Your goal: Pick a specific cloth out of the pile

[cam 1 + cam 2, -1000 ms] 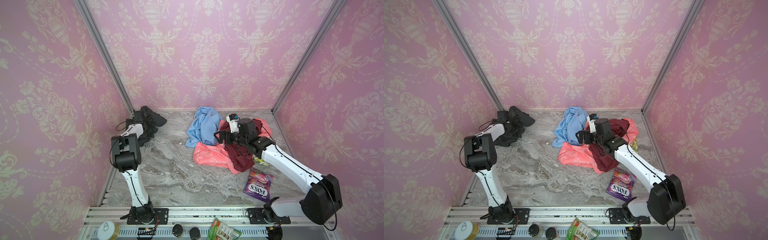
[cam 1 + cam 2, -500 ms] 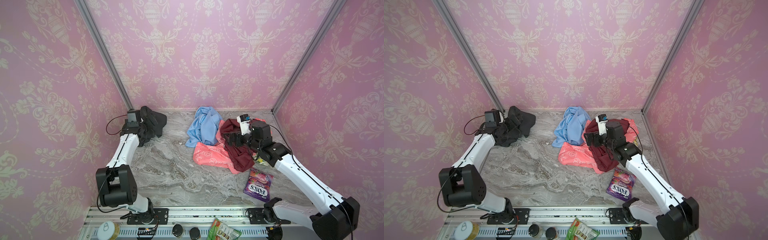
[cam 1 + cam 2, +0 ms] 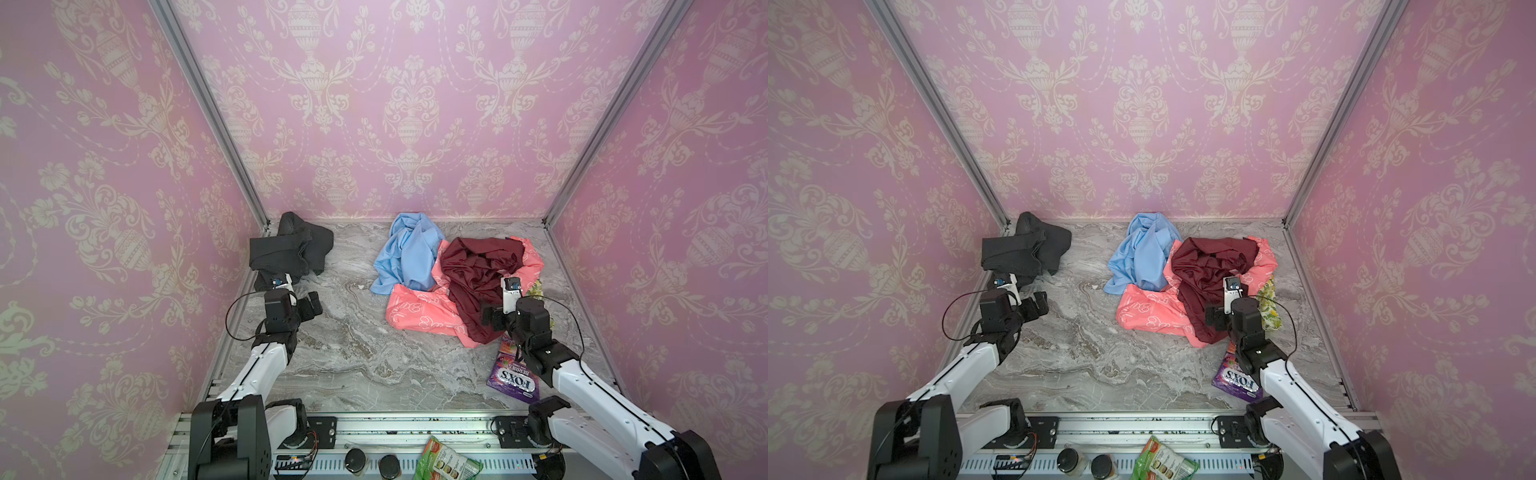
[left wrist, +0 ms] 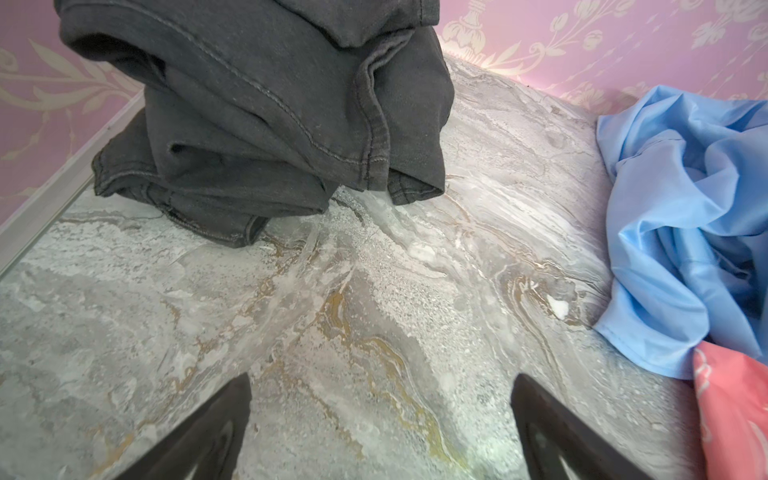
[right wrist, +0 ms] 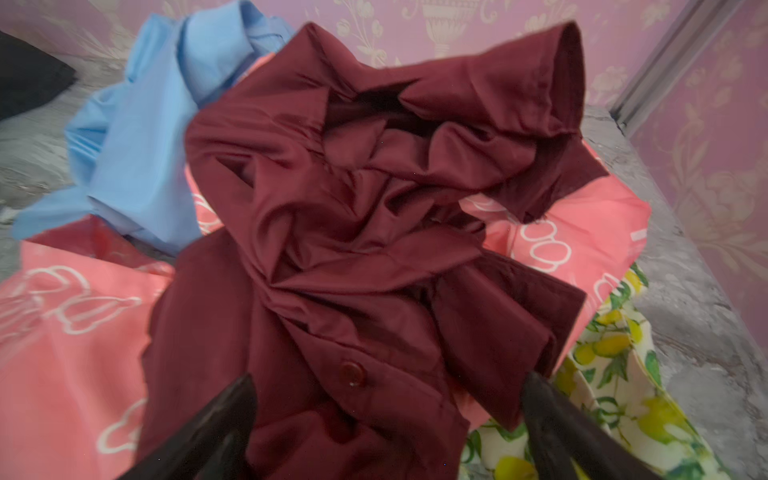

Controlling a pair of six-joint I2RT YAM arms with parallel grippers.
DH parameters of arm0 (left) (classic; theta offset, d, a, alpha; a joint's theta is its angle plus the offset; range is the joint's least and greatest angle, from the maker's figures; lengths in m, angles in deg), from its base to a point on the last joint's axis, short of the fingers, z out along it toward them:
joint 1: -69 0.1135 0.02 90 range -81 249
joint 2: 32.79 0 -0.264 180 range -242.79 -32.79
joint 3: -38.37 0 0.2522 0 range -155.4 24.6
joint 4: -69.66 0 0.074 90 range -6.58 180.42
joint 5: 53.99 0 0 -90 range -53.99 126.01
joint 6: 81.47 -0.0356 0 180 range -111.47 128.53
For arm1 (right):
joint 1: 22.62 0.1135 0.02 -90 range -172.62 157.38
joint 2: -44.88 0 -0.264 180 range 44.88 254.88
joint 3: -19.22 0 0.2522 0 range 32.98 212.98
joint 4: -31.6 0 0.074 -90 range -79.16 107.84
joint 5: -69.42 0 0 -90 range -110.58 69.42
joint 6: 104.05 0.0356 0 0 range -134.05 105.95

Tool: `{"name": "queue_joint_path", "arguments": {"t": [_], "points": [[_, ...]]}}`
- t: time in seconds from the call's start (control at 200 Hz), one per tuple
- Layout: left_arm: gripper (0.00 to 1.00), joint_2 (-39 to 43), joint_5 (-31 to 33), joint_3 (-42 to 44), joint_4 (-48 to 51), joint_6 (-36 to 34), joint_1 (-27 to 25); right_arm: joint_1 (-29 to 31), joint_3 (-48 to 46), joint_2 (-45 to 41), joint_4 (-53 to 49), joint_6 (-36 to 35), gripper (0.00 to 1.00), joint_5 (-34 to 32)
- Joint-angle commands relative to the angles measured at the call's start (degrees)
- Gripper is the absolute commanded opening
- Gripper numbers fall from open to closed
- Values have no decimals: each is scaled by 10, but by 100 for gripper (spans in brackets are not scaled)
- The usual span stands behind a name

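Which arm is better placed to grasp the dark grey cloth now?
Left, likely. The left claw is open, facing the dark grey cloth with only bare table between. The right claw is open at the maroon cloth, across the table.

White arm links (image 3: 266,365), black joints (image 3: 532,316), thin black looping cables (image 3: 226,318), dark matte tapered fingers (image 4: 199,432)

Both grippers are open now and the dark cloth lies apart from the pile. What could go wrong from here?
The right gripper hangs open close over the maroon cloth; pulling back low, a finger might snag a fold and drag the pile.
The right arm reaches over the candy bag and might knock it.
The dark cloth is heaped by the wall; it might slump toward the open left gripper.
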Motion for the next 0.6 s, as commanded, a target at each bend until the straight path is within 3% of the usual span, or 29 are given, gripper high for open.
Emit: {"name": "queue_joint_path", "arguments": {"t": [0.0,0.115,0.21,0.265,0.295,0.33,0.395,0.445,0.51,0.595], "points": [[99,-79,44,24,-182,-48,-3,-43,-42,74,260,-30,100,-22],[99,-140,67,16,-251,-56,-7,-85,-42,217,412,-38,100,17],[99,-222,47,26,-379,-86,-17,-112,-1,290,396,-3,100,64],[99,-257,51,35,-419,-105,-32,-116,13,367,467,-3,100,85],[99,-267,61,39,-448,-106,-35,-118,23,341,385,-5,100,91],[99,-249,71,33,-397,-99,-35,-121,53,320,298,3,100,90],[99,-249,87,26,-388,-104,-42,-125,32,353,404,4,100,98],[99,-263,88,35,-432,-110,-44,-125,35,342,370,4,100,95],[99,-252,89,30,-398,-108,-44,-123,28,348,402,2,100,89],[99,-258,86,39,-432,-110,-44,-113,12,348,432,-8,100,85]]}}
